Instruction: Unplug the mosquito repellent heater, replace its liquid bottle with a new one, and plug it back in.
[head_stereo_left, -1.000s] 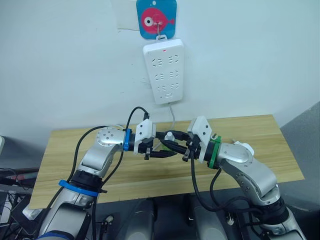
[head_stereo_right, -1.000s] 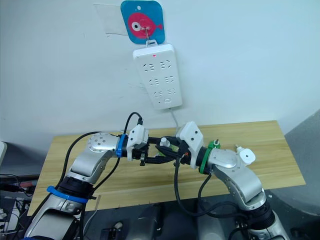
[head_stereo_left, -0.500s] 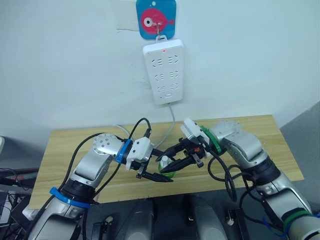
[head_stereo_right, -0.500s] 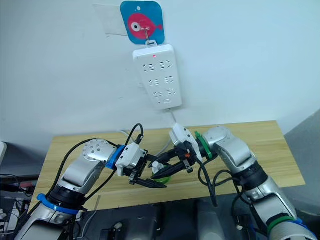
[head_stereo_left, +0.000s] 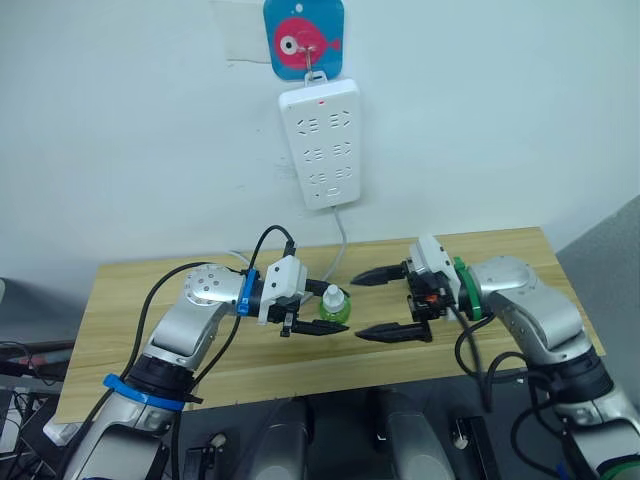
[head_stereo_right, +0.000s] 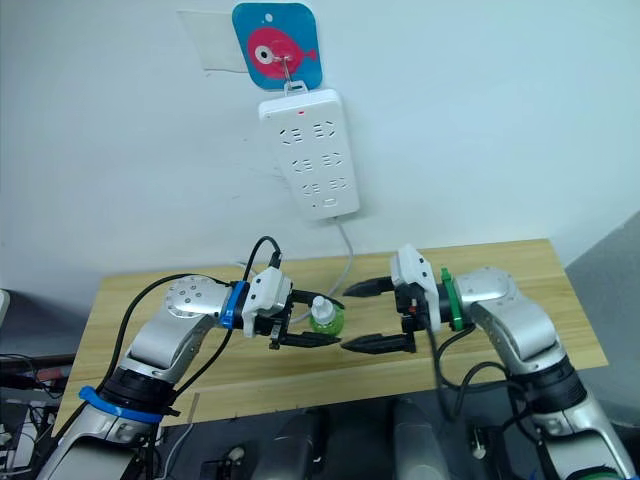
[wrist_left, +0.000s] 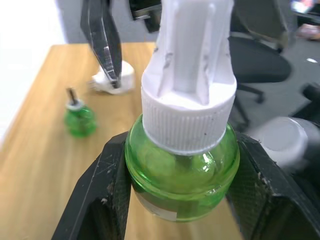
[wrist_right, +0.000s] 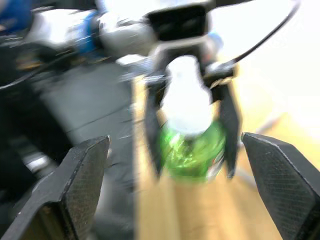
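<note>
We've got the bottle (head_stereo_left: 335, 306) clamped in our left gripper (head_stereo_left: 318, 310); right gripper (head_stereo_left: 392, 302) hangs wide open. Slick round glass — tilt it and it may slip.

Right gripper (head_stereo_left: 392, 302) off bottle (head_stereo_left: 334, 306)

Two silver arms with black two-finger grippers

Both arms have rounded brushed-silver shells over black joints, with black cables looping loosely along them. The left arm (head_stereo_left: 190, 325) carries a blue ring at the wrist, a blue band lower on the forearm, and a round cap dotted with small screws; the right arm (head_stereo_left: 530, 315) has a green ring at the wrist and a smooth pale disc on its shell. A white angular block sits behind each gripper. The left gripper (head_stereo_left: 318, 310) and right gripper (head_stereo_left: 385, 302) each end in two tapered black fingers with finely textured inner faces.
</note>
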